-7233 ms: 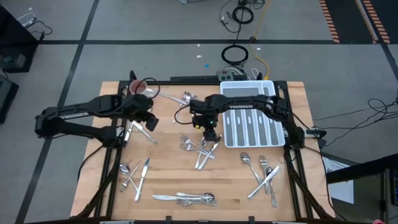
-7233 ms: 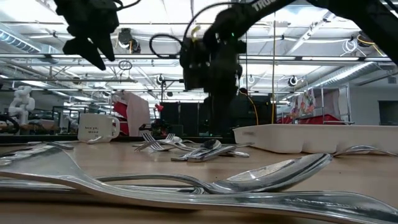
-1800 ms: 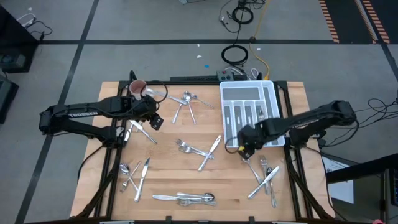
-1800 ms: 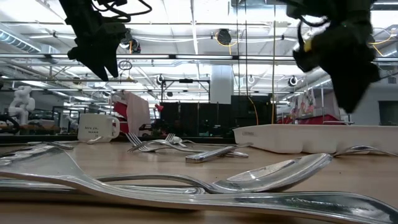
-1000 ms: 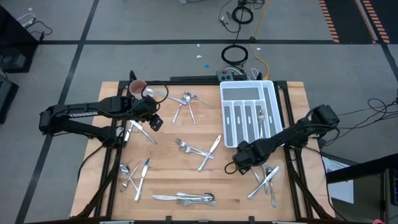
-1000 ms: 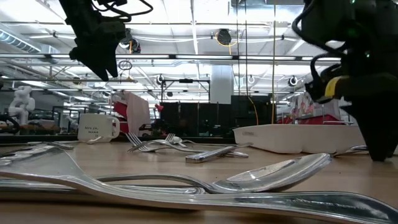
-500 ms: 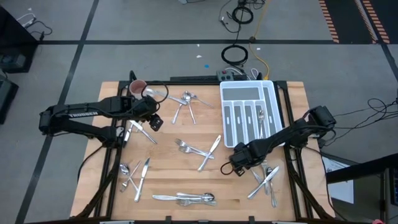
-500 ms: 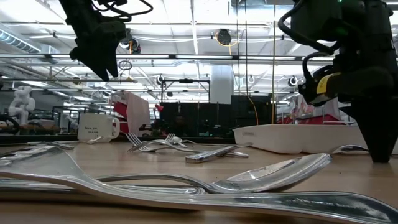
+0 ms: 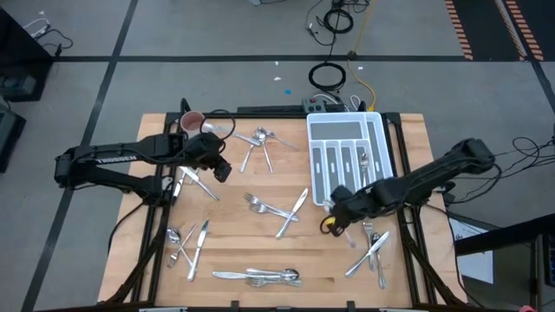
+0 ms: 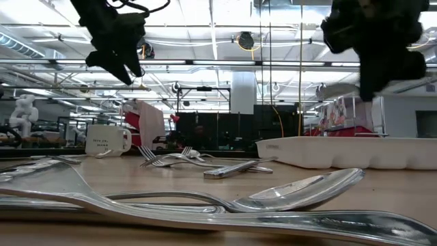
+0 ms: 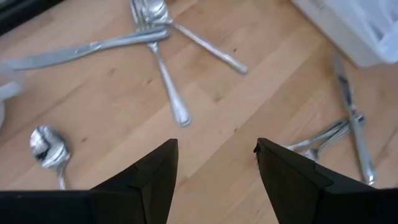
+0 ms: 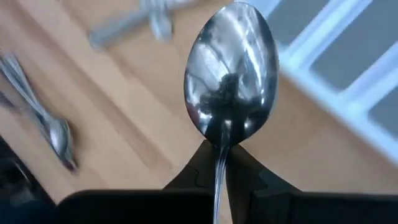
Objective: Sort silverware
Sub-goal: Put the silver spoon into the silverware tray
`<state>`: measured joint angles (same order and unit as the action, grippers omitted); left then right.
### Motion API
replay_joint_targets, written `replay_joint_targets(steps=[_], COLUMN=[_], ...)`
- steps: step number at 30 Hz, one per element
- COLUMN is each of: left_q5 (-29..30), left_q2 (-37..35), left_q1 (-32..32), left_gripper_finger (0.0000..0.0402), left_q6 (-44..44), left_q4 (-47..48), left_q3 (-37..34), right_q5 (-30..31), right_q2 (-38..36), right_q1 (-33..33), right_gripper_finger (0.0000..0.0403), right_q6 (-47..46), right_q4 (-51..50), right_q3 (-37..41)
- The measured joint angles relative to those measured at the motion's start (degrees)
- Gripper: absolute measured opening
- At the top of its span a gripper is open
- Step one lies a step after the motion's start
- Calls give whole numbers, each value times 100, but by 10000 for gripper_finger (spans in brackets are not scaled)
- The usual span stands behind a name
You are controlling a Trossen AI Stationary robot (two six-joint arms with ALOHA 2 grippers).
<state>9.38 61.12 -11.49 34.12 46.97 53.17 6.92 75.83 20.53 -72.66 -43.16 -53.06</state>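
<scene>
The right gripper (image 12: 225, 148) has its jaws pinched shut on the neck of a spoon (image 12: 231, 73), whose bowl stands up in front of the wrist camera with the wooden table (image 9: 234, 225) and the white tray (image 9: 347, 160) behind it. From above, this gripper (image 9: 334, 218) sits off the near left corner of the tray, over the table; the spoon itself is too small to pick out there. The left gripper (image 11: 215, 163) hangs over the left half of the table with its jaws apart and nothing between them; from above it (image 9: 222, 171) is near the mug (image 9: 191, 121). The rest of the silverware is scattered: a cluster of forks and spoons (image 9: 259, 140) at the far side, a crossed group with a knife (image 9: 279, 208) in the middle, a few pieces (image 9: 188, 243) at the near left, a row (image 9: 258, 276) along the near edge, and another crossed bunch (image 9: 371, 244) at the near right. One piece, probably a spoon (image 9: 365, 159), lies in a tray compartment. In the low view a large spoon (image 10: 300, 191) lies close to the camera.
</scene>
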Motion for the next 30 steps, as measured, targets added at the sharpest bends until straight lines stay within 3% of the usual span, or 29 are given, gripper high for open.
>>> replay_joint_targets(steps=[4, 8, 14, 18, 26, 30], left_q5=[-344, -1012, -2226, -2570, -2599, -2626], left_q2=[0, 0, 172, 447, 1100, 1415], left_q1=[-4, -15, -12, -11, 69, 170], left_gripper_finger=[223, 223, 223, 223, 223, 223], left_q6=[3, -45, -1514, -2746, -4879, -5398], left_q4=[-781, -2624, -4989, -5419, -5537, -5673], left_q3=[0, 0, 9, 9, 7, 151], right_q5=[381, 402, -157, -757, -1755, -1955], right_q2=[-492, -822, -1010, -994, -990, -990], right_q1=[-213, -508, -896, -1155, -1515, -1603], right_gripper_finger=[0, 0, 0, 0, 0, 0], right_q6=[260, 987, 2268, 2627, 2863, 2882], right_q4=[462, 1318, 2796, 3427, 3638, 3655], right_q3=[-11, -13, -18, -22, -22, -22])
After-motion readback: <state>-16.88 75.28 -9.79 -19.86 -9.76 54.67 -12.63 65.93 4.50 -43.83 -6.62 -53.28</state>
